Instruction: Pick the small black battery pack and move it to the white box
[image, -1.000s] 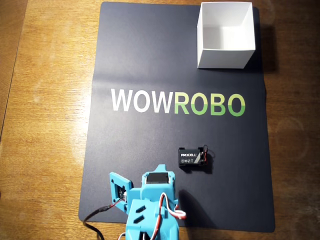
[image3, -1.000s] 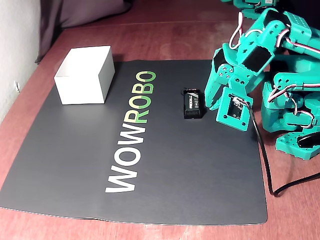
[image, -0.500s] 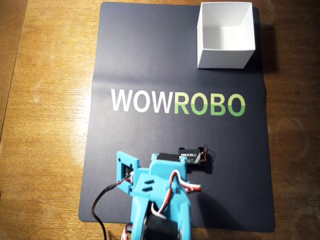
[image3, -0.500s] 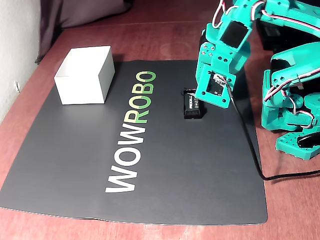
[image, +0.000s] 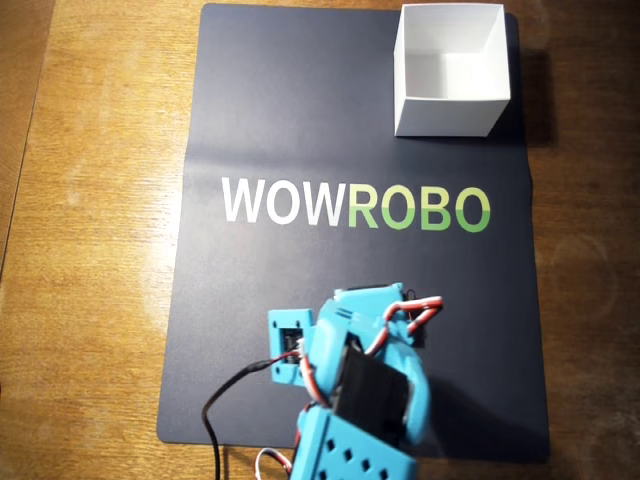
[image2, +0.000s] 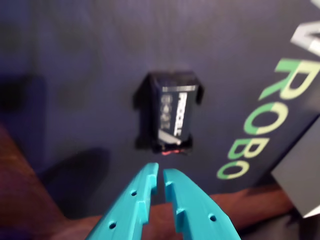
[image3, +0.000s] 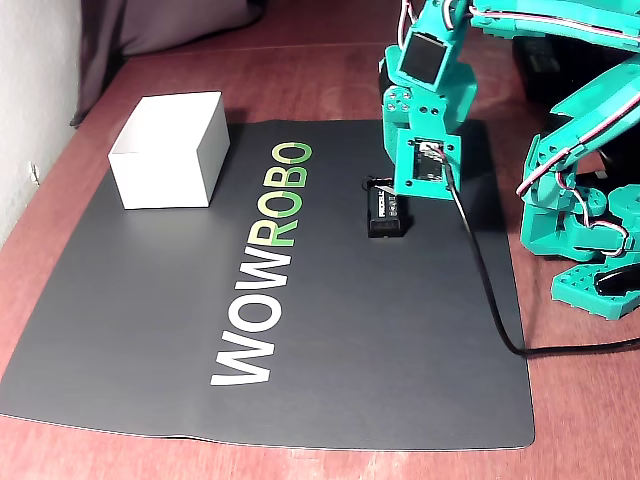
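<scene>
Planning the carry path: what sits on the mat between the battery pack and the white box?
In the fixed view, only the mat's printed WOWROBO lettering lies between the battery pack and the white box; no object stands there.

Battery pack (image2: 170, 111) black, white PROCELL lettering, red wire at end. Box (image: 450, 70) plain white. Mat (image3: 150, 320) dark grey — WOW white, ROBO green. Claw (image2: 160, 176) teal. Desk (image: 90, 250) brown wood grain.

Battery pack (image2: 170, 112) flat on dark mat (image2: 85, 65); teal fingers (image2: 142, 192) nearly closed, just short of it.
</scene>
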